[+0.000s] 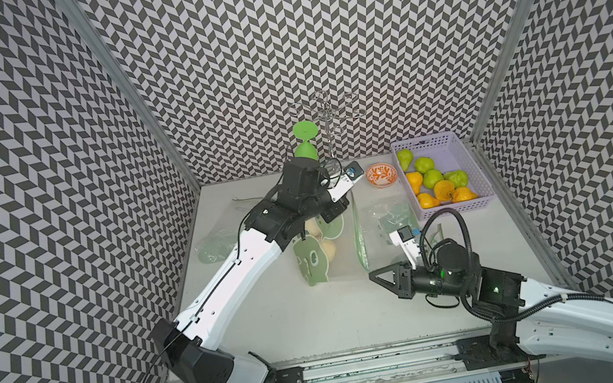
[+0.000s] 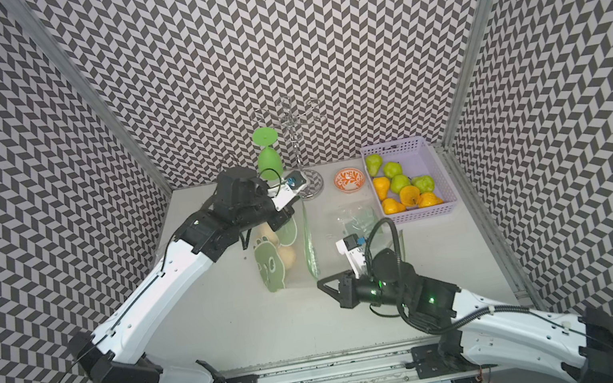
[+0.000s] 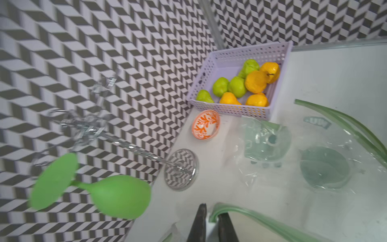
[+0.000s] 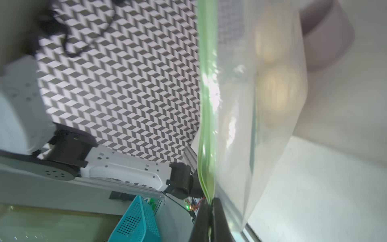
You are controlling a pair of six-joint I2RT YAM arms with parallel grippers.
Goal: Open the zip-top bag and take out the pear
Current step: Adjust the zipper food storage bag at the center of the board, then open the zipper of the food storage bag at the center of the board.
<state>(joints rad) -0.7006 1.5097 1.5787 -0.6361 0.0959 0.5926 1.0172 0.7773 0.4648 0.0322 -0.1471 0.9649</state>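
Our left arm [image 1: 228, 288] wears glossy white shells between chunky black joints, dotted with small screw holes. Our right arm [image 1: 571, 321] matches, adding a ribbed black hose [image 1: 465, 233], green indicator lights [image 1: 496, 289] and a black, triangular-framed right gripper [image 1: 371, 273].

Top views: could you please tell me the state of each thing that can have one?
Clear zip-top bag with green zip: held at both zip ends.
Pale pear: inside that bag.
Left hand: shut on zip.
Right hand: shut on zip.
Green plastic goblet: upside down.
Orange-patterned bowl: upright, empty.
Lilac perforated basket: holds fruit.
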